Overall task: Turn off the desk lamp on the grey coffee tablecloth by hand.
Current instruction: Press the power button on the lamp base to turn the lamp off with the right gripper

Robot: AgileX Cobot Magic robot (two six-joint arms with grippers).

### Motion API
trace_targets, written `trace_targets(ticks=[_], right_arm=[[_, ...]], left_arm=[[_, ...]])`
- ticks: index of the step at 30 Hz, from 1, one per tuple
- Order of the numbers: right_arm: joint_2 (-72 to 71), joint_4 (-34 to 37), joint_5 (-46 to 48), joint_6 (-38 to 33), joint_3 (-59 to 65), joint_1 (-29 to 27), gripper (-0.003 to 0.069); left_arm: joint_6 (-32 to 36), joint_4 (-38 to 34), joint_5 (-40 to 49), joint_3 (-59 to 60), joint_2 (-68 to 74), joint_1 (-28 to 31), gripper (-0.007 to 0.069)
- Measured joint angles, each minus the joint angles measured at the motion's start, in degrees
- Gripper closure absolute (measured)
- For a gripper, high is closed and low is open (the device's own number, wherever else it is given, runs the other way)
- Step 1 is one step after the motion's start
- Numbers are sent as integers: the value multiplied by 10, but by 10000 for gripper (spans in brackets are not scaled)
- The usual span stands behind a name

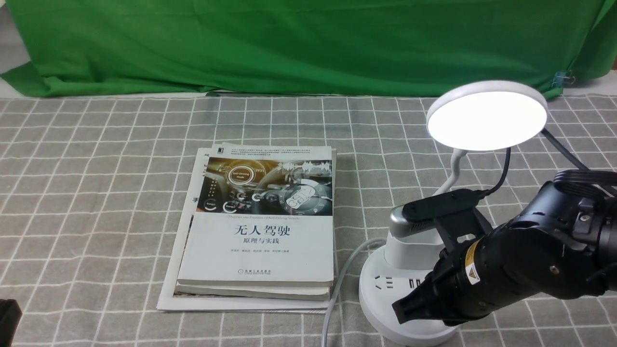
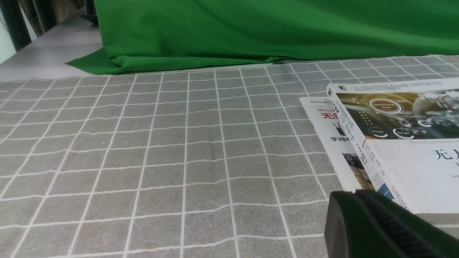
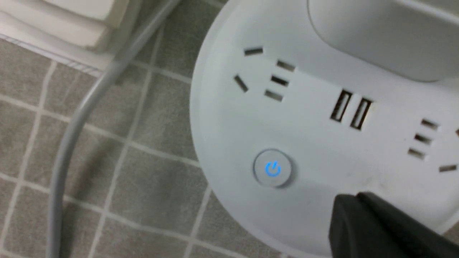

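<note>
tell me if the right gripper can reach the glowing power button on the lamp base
Probably yes: the right gripper hangs over the desk lamp base, close to the power button, nothing between them.

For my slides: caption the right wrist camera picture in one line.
The right gripper at the white base of the desk lamp, near its blue-lit power button, on the grey coffee tablecloth.

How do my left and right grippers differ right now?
The right gripper is over the desk lamp base, tip near its blue-lit power button; the left gripper sits well left of the books. The right shows nearly whole in the front view; the left only at the corner. Both are black.
</note>
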Motion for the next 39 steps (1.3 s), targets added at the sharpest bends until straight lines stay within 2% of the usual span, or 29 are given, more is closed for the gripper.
trace_targets(ticks=[7,18,27,39], right_arm=[[30,-29,2,15,-3,0,634],[32,-30,8,20,-12,0,634],[-44,-32,7,24,-28,-21,634],[-6,-33,-5,25,7,-23,634]], left_arm=[[0,0,0,0,0,0,624],[0,0,0,0,0,0,624],[0,0,1,0,0,0,624],[0,0,1,0,0,0,624]])
